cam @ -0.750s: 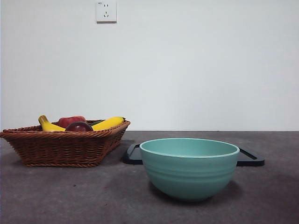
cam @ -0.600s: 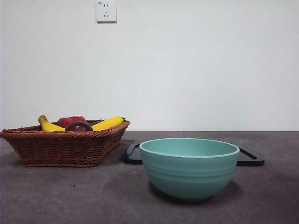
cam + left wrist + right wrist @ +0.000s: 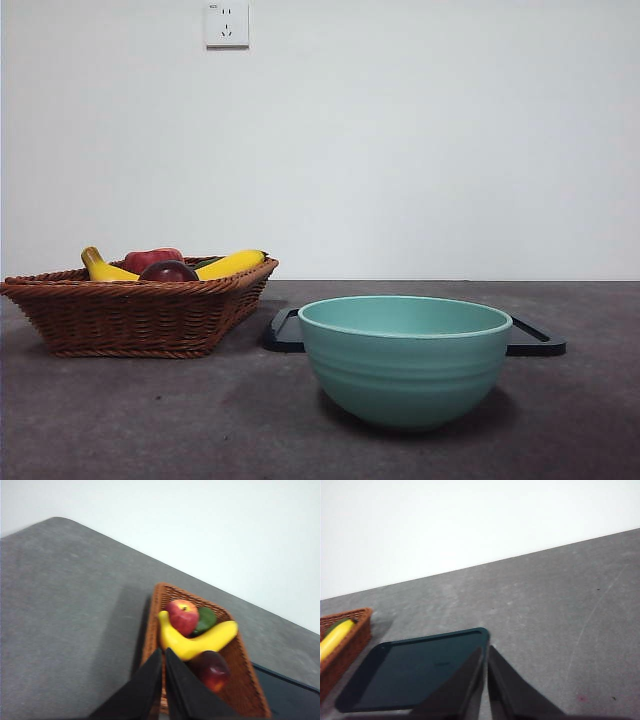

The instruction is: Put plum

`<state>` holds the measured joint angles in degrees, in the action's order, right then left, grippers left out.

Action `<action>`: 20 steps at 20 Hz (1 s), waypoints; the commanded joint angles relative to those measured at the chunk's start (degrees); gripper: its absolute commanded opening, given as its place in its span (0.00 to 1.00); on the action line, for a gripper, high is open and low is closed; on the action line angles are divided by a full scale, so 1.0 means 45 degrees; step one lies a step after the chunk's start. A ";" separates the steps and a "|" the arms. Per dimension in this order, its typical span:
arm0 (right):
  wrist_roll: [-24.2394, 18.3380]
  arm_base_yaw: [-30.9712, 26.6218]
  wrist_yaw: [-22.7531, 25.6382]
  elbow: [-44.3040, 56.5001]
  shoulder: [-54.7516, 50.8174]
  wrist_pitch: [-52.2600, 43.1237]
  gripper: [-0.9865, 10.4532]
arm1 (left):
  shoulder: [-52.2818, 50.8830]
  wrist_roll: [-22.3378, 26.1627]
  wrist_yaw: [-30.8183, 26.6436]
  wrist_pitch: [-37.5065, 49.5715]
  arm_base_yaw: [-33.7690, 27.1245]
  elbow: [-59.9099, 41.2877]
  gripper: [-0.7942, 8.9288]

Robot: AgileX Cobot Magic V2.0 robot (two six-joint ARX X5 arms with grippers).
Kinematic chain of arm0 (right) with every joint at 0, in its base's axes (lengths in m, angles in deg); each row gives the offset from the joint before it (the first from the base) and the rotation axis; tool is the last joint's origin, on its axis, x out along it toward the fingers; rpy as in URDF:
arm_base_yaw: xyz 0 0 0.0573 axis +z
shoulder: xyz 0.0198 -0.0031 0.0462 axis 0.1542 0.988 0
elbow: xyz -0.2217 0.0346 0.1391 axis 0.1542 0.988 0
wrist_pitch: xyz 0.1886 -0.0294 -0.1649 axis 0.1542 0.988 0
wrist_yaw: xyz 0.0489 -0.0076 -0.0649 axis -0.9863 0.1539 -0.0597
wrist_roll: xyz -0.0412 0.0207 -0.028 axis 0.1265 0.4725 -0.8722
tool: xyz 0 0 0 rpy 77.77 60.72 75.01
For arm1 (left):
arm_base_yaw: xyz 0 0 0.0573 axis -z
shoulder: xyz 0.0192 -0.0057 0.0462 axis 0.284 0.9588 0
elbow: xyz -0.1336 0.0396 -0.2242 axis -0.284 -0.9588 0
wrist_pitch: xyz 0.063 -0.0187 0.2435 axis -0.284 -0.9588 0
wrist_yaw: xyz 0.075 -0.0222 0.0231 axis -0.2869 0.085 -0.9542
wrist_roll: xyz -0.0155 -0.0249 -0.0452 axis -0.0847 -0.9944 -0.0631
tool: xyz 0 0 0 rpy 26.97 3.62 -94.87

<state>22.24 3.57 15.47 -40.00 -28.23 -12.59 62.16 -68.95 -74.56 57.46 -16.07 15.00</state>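
Wicker, front view: the basket [image 3: 135, 310] is our landmark, and the plum [image 3: 169, 271] sits low inside it, only its dark crown peeking over the near rim. Red apple [image 3: 152, 258] just behind it, bananas [image 3: 232, 264] curving to either side.
Bowl, front view: teal bowl [image 3: 405, 360] stands well apart from the basket, with a dark tray [image 3: 535, 338] behind it. Neither arm is in this shot.
Left wrist view: left gripper [image 3: 164, 655] is held back short of the basket, pointing nearly level toward it, fingers pressed together, nothing held. The plum [image 3: 210, 669] lies in the basket just beside the banana [image 3: 197, 641], with the apple [image 3: 182, 616] and something green [image 3: 205, 620] beyond; the picture is a bit soft, so whether plum and banana touch I cannot tell.
Right wrist view: right gripper [image 3: 485, 655] waits short of the tray [image 3: 415, 672], pointing nearly level, away from the basket [image 3: 342, 645], fingers likewise together, empty.
Risk one: with the fingers this close together, a descent would push the glossy plum aside instead of straddling it.
Risk two: the banana crowds the plum, so a finger could land on yellow or snag the wicker wall.
Risk three: smooth round skin, likely to squirt out of an off-centre pinch.
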 commanded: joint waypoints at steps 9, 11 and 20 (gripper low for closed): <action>-0.1054 -0.0015 -0.1477 -0.4721 0.3293 0.3011 0.09 | 0.3230 0.2341 0.2788 -0.3123 -0.0005 0.3954 0.09; -0.1399 -0.0005 -0.2016 -0.5523 0.4051 0.3735 0.09 | 0.3954 0.2812 0.3458 -0.3696 -0.0005 0.4590 0.09; -0.2429 0.0699 -0.4454 -0.8471 0.7232 0.6664 0.09 | 0.7004 0.4813 0.5527 -0.6052 0.0024 0.7145 0.09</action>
<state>13.01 6.71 -4.27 -77.55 3.96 17.55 93.48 -50.09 -50.06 29.70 -16.01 46.21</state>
